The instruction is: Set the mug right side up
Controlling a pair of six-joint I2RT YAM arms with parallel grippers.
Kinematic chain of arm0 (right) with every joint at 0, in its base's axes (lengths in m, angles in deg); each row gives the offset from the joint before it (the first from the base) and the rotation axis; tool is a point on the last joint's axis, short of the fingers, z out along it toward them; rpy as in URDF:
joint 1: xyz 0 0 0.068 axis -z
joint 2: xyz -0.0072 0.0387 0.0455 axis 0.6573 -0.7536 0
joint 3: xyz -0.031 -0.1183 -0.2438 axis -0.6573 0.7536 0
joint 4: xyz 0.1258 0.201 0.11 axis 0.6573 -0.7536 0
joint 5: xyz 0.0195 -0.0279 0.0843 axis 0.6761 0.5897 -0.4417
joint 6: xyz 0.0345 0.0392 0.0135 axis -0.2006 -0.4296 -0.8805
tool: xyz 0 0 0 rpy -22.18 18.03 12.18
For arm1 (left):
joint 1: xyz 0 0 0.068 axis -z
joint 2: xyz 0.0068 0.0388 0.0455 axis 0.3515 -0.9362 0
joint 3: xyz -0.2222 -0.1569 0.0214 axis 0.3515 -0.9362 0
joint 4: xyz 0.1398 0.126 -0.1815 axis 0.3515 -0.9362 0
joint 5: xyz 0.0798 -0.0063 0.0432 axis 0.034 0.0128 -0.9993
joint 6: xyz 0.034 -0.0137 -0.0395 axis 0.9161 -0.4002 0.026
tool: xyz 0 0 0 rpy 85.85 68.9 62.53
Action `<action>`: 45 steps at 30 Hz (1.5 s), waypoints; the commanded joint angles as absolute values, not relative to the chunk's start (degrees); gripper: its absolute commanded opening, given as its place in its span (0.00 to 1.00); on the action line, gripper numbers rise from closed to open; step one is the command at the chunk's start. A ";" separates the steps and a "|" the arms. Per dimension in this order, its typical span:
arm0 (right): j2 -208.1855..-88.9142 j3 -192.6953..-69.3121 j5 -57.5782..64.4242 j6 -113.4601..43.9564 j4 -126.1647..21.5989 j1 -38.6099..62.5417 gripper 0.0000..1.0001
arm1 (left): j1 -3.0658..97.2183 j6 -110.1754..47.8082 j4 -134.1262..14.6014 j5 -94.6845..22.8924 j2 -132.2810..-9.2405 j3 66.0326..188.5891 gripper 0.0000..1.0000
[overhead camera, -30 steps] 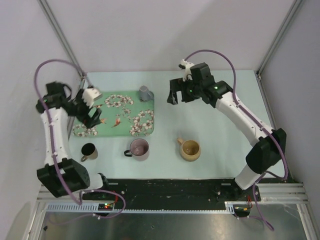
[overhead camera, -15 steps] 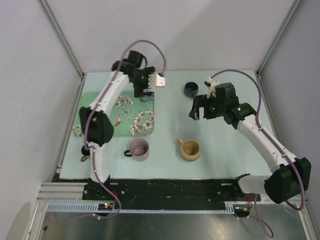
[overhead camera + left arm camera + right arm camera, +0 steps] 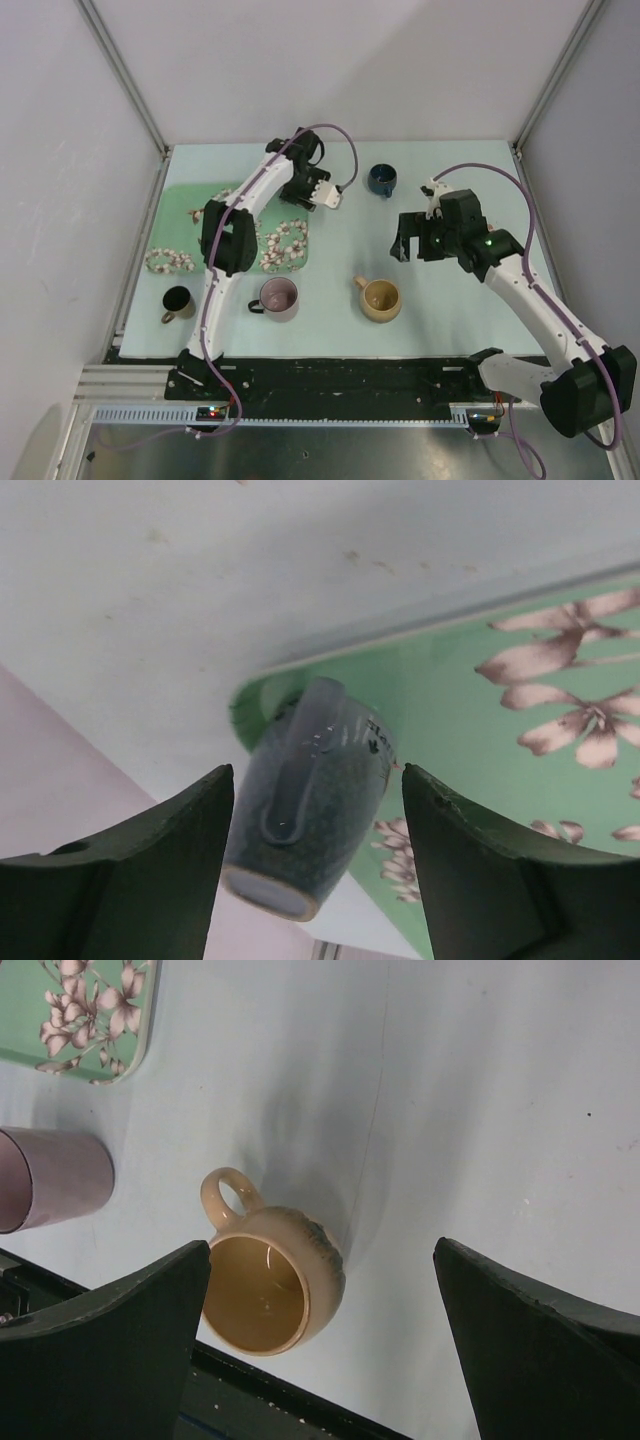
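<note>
A grey-blue mug (image 3: 310, 810) stands upside down, rim on the back right corner of the green floral tray (image 3: 500, 710), base and handle facing the left wrist camera. My left gripper (image 3: 315, 780) is open, with one finger close on each side of the mug and a thin gap showing at both. In the top view the left gripper (image 3: 296, 186) covers that tray (image 3: 180, 215) corner and hides the mug. My right gripper (image 3: 405, 246) is open and empty above the table, and in its wrist view (image 3: 322, 1260) it hangs over a tan mug (image 3: 270, 1280).
A dark blue mug (image 3: 381, 180) stands upright at the back centre. A purple mug (image 3: 278, 297), the tan mug (image 3: 380, 299) and a black mug (image 3: 177, 302) stand upright in a row near the front. Frame posts stand at the table's back corners.
My left arm swung from the tray's left side to its back right corner, fingers now round the upside-down mug. My right arm drew back toward the front right, uncovering the dark blue mug.
</note>
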State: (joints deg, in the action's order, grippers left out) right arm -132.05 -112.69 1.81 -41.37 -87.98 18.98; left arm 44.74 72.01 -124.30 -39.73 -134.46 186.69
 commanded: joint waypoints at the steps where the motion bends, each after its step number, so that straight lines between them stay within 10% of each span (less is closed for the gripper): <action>1: -131.60 -112.08 2.91 -41.57 -87.50 19.70 1.00 | 44.38 77.39 -125.58 -45.82 -132.88 185.98 0.70; 14: -133.17 -112.02 0.02 -42.01 -85.74 22.43 0.99 | 44.53 76.46 -125.53 -46.84 -139.47 191.90 0.43; 21: -133.38 -112.40 -0.95 -43.02 -84.09 22.87 0.99 | 44.28 75.92 -125.26 -46.67 -137.60 192.04 0.02; 36: -126.31 -118.27 -11.30 -45.28 -77.12 27.82 0.99 | 42.34 23.85 -115.88 -5.27 -110.11 195.61 0.00; 45: -129.05 -120.28 -21.43 -66.90 -49.23 24.03 0.96 | 43.28 1.92 -113.33 14.19 -98.27 196.62 0.00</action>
